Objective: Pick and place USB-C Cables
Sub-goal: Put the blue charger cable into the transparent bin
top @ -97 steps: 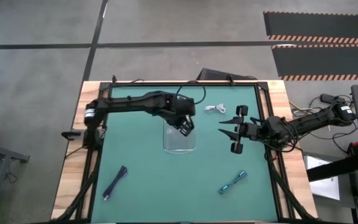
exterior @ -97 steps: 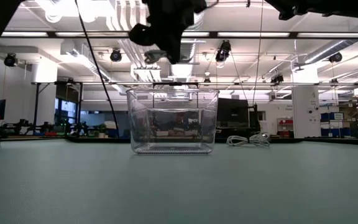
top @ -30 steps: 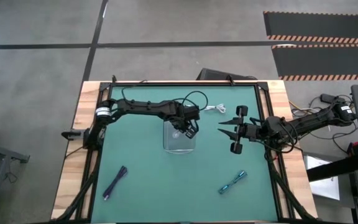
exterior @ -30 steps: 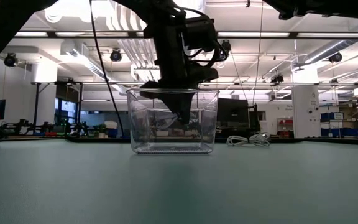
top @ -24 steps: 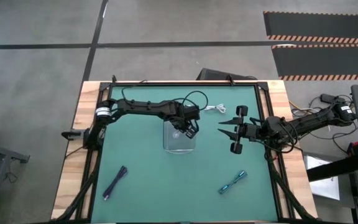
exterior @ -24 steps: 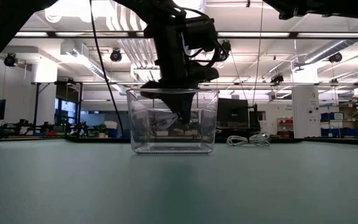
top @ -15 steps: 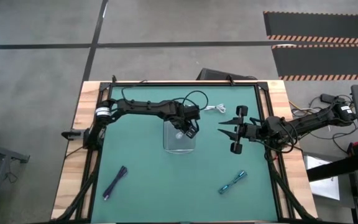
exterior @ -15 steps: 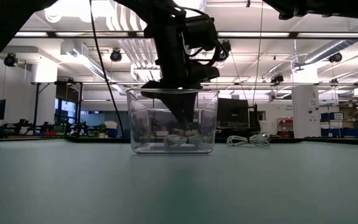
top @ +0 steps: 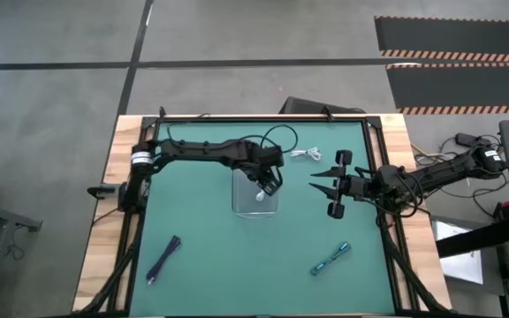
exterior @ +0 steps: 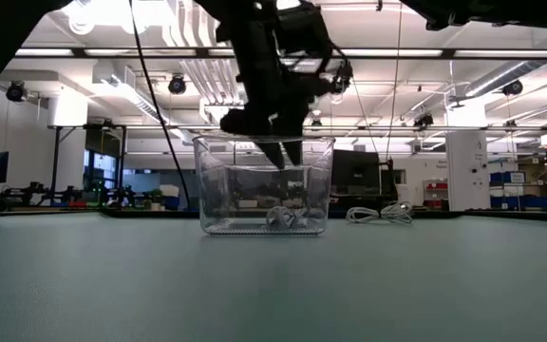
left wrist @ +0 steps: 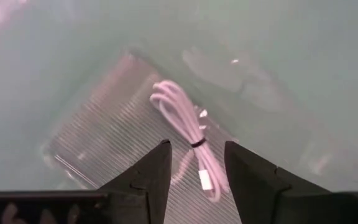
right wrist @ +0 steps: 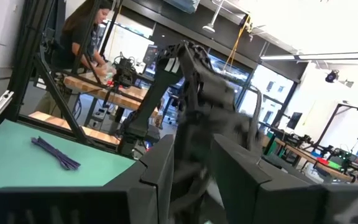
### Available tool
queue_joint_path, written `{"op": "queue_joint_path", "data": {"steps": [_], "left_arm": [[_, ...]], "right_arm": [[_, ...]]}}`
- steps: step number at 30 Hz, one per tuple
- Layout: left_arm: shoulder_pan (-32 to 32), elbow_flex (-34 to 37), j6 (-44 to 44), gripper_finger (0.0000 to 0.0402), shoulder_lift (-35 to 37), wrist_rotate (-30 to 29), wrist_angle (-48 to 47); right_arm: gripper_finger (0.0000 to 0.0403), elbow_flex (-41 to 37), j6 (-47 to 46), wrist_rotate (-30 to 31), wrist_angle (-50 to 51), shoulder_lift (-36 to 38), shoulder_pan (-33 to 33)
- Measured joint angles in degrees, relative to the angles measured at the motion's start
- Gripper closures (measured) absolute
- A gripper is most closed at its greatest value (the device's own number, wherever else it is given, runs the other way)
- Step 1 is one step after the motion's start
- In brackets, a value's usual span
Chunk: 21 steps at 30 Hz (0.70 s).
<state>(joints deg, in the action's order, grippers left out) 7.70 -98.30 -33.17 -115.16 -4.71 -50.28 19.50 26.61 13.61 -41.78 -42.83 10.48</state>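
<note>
A white USB-C cable (left wrist: 188, 127) lies coiled on the floor of the clear tray (top: 244, 205); the low view shows it on the tray's bottom (exterior: 283, 218). My left gripper (left wrist: 197, 146) hangs open just above it, fingertips at about rim height (exterior: 278, 157), touching nothing. A second white cable (top: 306, 155) lies on the mat behind the tray. The dark purple cable (top: 163, 259) lies near left, the teal cable (top: 330, 258) near right. My right gripper (top: 318, 182) waits open to the right of the tray.
The green mat (top: 210, 238) is framed by black rails and a wooden border (top: 104, 212). Cables of my left arm loop above the tray's far side (top: 277, 141). In the room beyond the table a person (right wrist: 82, 37) stands at a workbench.
My left gripper has opened inside the tray and let go of the white cable, which has dropped onto the tray's floor. The gripper has then risen, so that its fingertips stand near the tray's rim.
</note>
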Motion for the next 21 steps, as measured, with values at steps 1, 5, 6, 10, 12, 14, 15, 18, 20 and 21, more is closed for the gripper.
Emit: {"op": "queue_joint_path", "data": {"steps": [1,5,6,10,12,14,15,18,20,21], "left_arm": [[-0.20,0.00,0.96,0.0269,0.94,-0.03,0.16],[-1.86,0.20,5.07,0.0269,5.13,-2.45,0.46],[-2.56,0.22,6.19,0.0269,6.27,-4.21,0.50],[-6.62,1.02,11.44,0.0269,10.65,-13.15,2.41],[-9.24,2.14,13.55,0.0269,12.47,-16.82,3.75],[-12.03,3.23,15.30,0.0269,13.86,-19.10,6.43],[-13.45,4.14,16.09,0.0269,14.47,-20.22,7.45],[-17.68,7.77,19.33,0.0269,16.39,-24.00,13.71],[-20.05,10.50,20.57,0.0269,17.40,-26.15,17.49],[-21.08,11.82,20.74,0.0269,17.95,-27.01,19.03]], "right_arm": [[0.0305,0.01,0.00,0.01,-0.01,0.00,0.00],[0.0312,0.01,0.00,0.01,0.00,0.00,0.00],[0.0313,0.01,0.00,0.02,0.00,0.00,0.00],[0.0314,0.01,-0.01,0.04,0.32,0.00,0.00],[0.0312,0.01,-0.02,0.13,0.97,0.00,0.00],[0.0312,0.01,-0.37,0.97,1.68,-0.04,0.00],[0.0313,0.01,-0.92,1.19,1.78,-0.27,0.00],[0.0317,0.05,-1.93,1.49,3.66,-0.48,0.00],[0.0321,0.05,-3.02,1.49,5.32,-0.41,0.00],[0.0323,0.05,-3.65,1.54,6.33,-0.33,0.00]]}}
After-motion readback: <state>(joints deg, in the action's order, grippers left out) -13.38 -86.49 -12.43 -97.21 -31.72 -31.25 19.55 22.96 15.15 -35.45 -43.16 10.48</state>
